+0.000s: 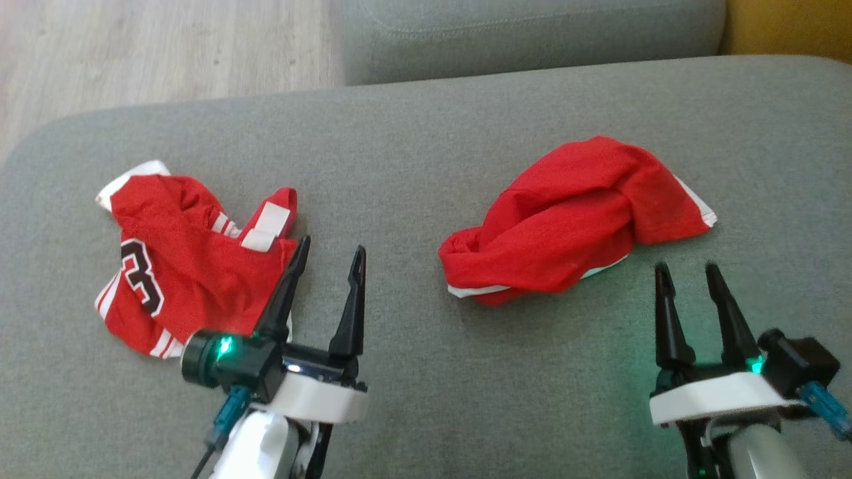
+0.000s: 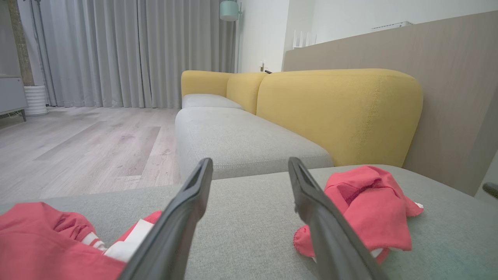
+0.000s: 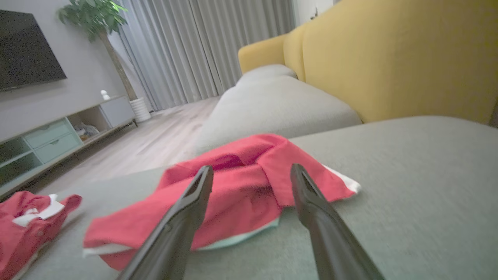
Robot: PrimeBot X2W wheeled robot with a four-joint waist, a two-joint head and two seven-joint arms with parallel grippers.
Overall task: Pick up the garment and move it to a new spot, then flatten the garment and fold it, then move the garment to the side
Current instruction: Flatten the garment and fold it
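Note:
Two crumpled red garments lie on the grey sofa cushion (image 1: 413, 372). A red jersey (image 1: 180, 259) with white trim and a dark number sits at the left; it also lies low left in the left wrist view (image 2: 42, 241) and at the left edge of the right wrist view (image 3: 27, 221). A plain red garment (image 1: 572, 219) with a white hem lies bunched at the right (image 2: 369, 210) (image 3: 233, 194). My left gripper (image 1: 331, 249) stands open, its left finger over the jersey's right edge. Just below the plain garment's right end, my right gripper (image 1: 689, 269) stands open and empty.
A second grey seat cushion (image 1: 532, 33) lies beyond, with a yellow backrest (image 2: 338, 112) to the right. Wooden floor (image 1: 160, 46) lies past the cushion's far left edge. In the right wrist view a TV cabinet (image 3: 58, 132) and a potted plant (image 3: 93, 19) stand across the room.

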